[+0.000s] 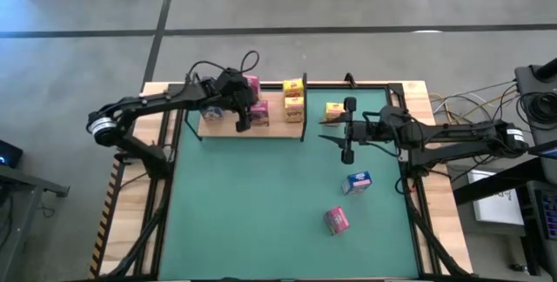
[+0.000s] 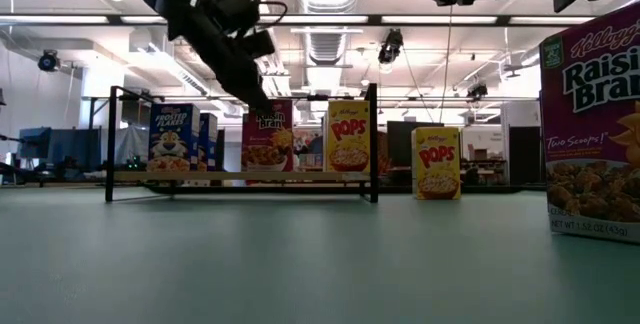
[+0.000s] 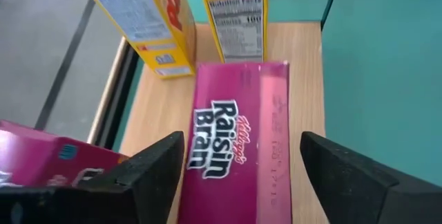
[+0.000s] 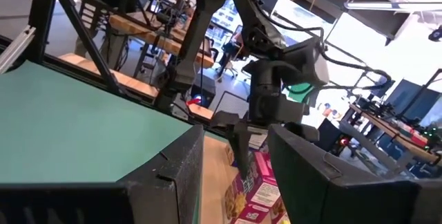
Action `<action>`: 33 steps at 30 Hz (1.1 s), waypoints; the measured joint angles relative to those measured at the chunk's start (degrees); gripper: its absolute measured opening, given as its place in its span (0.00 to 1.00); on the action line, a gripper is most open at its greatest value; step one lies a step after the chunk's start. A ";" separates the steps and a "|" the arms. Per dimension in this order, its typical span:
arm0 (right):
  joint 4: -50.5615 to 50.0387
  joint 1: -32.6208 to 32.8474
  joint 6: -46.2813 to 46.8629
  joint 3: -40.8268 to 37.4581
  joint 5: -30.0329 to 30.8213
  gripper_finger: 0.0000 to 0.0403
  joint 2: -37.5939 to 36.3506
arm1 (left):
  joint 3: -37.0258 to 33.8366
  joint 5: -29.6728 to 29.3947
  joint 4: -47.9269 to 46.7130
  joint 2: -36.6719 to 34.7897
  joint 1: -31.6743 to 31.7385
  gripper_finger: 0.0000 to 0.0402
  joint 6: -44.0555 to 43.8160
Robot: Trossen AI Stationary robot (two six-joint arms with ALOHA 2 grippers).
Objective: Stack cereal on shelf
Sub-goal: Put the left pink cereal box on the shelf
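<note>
Two arms are over the green surface (image 1: 261, 212), but only the left gripper (image 1: 246, 118) is busy. It hangs just above the shelf (image 1: 228, 130) at the far side, right over a pink cereal box (image 3: 238, 141). In the left wrist view its two fingers (image 3: 148, 175) stand wide apart, one on each side of the box, and I see a gap on both sides, so it holds nothing. The box sits on the wood panel between them. Its long side runs straight away from the gripper, toward the two yellow boxes (image 1: 294, 100) that stand at the other end of the shelf. In the low view the pink box stands upright, with its printed front facing out over the surface.

The right gripper (image 1: 348, 130) waits in the air on the right, just beside a lone yellow box (image 1: 333, 110) that stands off the shelf. Its fingers are partly open and hold nothing.

Two more boxes wait on the surface: a blue box (image 1: 358, 181) and a pink box (image 1: 337, 219). Both lie nearer the right arm, well apart from the shelf. I think that arm is better placed to fetch them, and the blue one is closest to it.
</note>
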 joint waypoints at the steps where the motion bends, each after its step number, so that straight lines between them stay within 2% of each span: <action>1: -0.15 -0.06 -0.09 0.00 0.05 0.38 0.01 | -0.04 0.00 -0.02 0.43 -0.01 0.67 0.00; 6: -0.15 -0.62 -0.15 0.00 0.44 0.38 0.34 | -0.08 -0.01 -0.01 1.06 -0.01 0.62 0.52; 20: -0.02 -0.78 0.03 0.00 0.51 0.38 0.42 | -0.08 -4.13 -2.69 -1.56 -0.01 0.35 4.26; 26: -0.02 -0.78 0.07 0.00 0.50 0.38 0.42 | -0.08 -4.39 -5.47 -2.56 0.23 0.32 5.71; 33: 0.00 -0.78 0.07 0.00 0.48 0.38 0.42 | -0.08 -3.72 -7.78 -5.15 3.43 0.33 7.04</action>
